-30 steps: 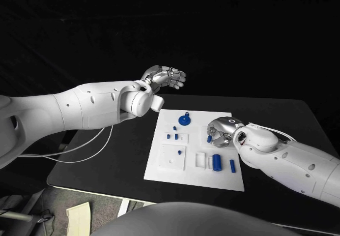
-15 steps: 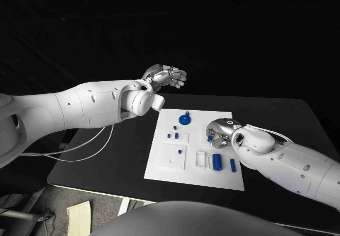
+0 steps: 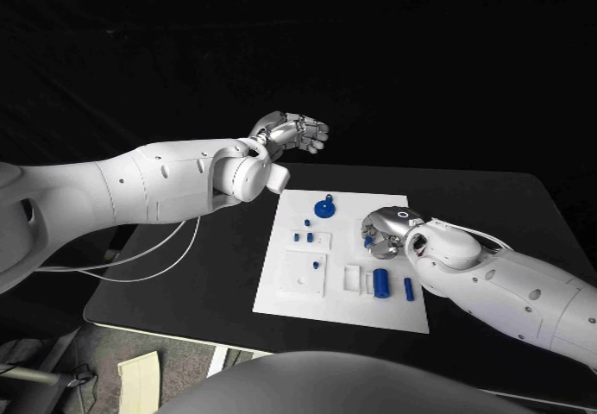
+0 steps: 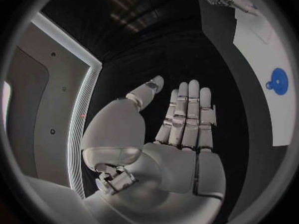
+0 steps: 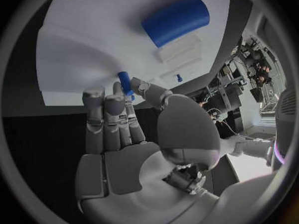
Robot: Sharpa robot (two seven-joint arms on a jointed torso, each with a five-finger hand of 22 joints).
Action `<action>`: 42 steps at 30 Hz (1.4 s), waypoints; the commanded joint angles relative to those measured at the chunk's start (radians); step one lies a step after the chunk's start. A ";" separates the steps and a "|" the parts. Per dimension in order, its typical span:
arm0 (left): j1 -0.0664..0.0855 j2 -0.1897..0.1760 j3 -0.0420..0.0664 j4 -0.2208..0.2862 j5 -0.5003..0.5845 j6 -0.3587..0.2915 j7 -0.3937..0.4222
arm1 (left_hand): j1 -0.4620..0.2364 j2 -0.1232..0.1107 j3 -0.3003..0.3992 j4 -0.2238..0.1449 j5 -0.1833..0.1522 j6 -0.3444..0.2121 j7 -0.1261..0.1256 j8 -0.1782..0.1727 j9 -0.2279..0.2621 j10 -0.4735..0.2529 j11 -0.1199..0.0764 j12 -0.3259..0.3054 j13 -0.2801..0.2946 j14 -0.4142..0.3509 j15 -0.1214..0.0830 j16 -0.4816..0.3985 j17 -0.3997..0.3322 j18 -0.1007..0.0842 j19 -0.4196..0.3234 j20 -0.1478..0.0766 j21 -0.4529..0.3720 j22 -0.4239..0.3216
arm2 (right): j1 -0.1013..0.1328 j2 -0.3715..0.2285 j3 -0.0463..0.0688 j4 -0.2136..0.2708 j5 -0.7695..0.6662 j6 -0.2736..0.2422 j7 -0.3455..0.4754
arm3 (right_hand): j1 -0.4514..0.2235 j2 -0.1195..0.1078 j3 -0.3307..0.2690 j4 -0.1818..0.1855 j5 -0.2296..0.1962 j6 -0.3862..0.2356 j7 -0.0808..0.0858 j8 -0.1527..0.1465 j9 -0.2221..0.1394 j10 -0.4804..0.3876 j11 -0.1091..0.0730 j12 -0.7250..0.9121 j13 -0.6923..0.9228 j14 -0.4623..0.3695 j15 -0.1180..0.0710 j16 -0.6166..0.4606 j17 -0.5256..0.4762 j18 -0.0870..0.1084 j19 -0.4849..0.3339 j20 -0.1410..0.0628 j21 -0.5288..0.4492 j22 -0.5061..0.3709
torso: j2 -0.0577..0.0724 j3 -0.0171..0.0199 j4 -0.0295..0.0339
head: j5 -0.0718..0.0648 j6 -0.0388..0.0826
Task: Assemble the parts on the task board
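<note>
R hand (image 3: 387, 233) is sitting low over the board (image 3: 284, 297) on the counter (image 3: 174, 285), near its right-centre. In the wrist view a small blue peg (image 5: 125, 80) is being pinched between thumb and finger, the other fingers (image 5: 102, 119) lying straight beside it. L hand (image 3: 292, 134) is hanging high beyond the board's far edge, palm flat, fingers straight and apart, holding nothing.

Other parts lying on the board: round blue knob (image 3: 323, 209) at far end, fat blue cylinder (image 3: 380, 284) w/ a slim blue pin (image 3: 408, 289) beside it at near end, a few short pegs mid-board.

Judgement: pick-up step. Peg should be gripped firmly, then lifted off the board; no release until seated. Target hole is not shown yet, so cannot tell which.
</note>
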 commanded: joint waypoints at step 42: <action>0.002 0.003 0.001 -0.009 0.005 0.003 0.015 | -0.003 0.003 -0.004 0.002 0.007 -0.006 0.001 0.006 -0.003 -0.004 -0.001 0.006 -0.003 0.008 0.003 -0.009 0.006 0.009 0.002 0.003 -0.005 0.002 | -0.004 0.013 0.039 0.200 0.043 -0.089 0.024 | -0.017 0.038 0.054 -0.020 -0.006 0.070 -0.030 0.036 0.032 0.078 -0.040 0.051 0.046 -0.004 -0.038 0.006 -0.003 0.108 -0.001 -0.024 0.017 0.018 | -0.001 -0.0012 -0.0001 | 0.019 0.004</action>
